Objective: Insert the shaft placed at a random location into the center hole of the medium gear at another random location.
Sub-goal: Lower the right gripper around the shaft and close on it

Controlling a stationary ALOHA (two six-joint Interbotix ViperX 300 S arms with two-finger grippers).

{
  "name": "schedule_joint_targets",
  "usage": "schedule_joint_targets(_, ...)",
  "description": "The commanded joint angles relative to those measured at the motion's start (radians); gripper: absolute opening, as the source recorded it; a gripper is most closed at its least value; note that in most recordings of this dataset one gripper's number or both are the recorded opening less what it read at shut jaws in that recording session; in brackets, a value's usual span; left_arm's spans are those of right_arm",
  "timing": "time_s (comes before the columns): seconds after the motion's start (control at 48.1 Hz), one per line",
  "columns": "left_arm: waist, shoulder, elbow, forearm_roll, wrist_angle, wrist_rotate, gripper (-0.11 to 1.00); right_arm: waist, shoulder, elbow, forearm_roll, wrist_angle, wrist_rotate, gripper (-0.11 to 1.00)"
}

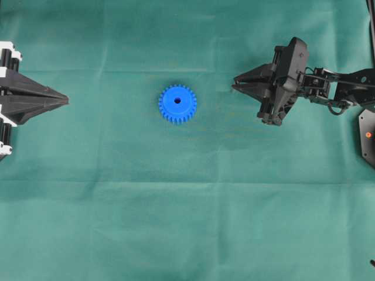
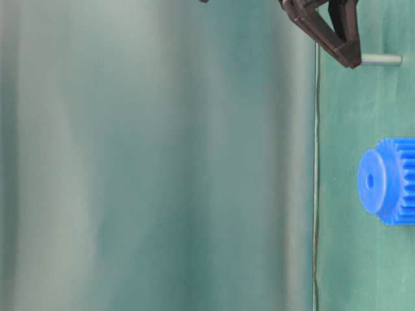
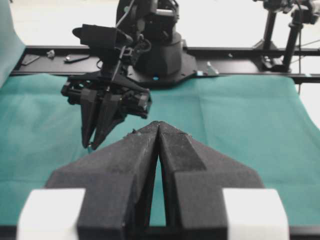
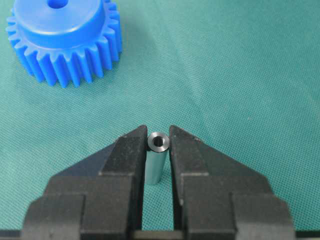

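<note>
Shaft (image 4: 157,159) clamped in right gripper (image 4: 158,137), bare cloth (image 1: 187,222) around gear (image 1: 177,103); left gripper (image 3: 158,127) clenched

We see a black gripper (image 2: 350,59) at the top pinching a small grey pin (image 2: 381,59), whose free end points toward the green cloth (image 2: 363,259). Further down, apart from it, sits a blue gear (image 2: 389,181) with a small dark hole (image 2: 370,181) in its hub.

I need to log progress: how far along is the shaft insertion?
Done: the right gripper has the shaft pinched between its fingertips. In hand: carrying it, still off to the side of the medium gear. Left: lowering it into the empty center hole.
</note>
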Motion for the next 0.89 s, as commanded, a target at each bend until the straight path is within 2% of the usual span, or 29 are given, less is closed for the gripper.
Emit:
schedule_joint_targets(0.0, -0.002, 0.008, -0.023, 0.000, -0.005, -0.002, 0.00, -0.002, -0.018, -0.020, 0.000, 0.003, -0.009, 0.14)
schedule_joint_targets(0.457, -0.002, 0.005, -0.023, 0.002, -0.005, -0.002, 0.00, 0.031, -0.253, -0.104, -0.002, 0.310, -0.015, 0.14)
schedule_joint_targets(0.872, -0.002, 0.003, -0.025, 0.002, -0.005, -0.002, 0.00, 0.031, -0.275, -0.117, 0.000, 0.348, -0.014, 0.14)
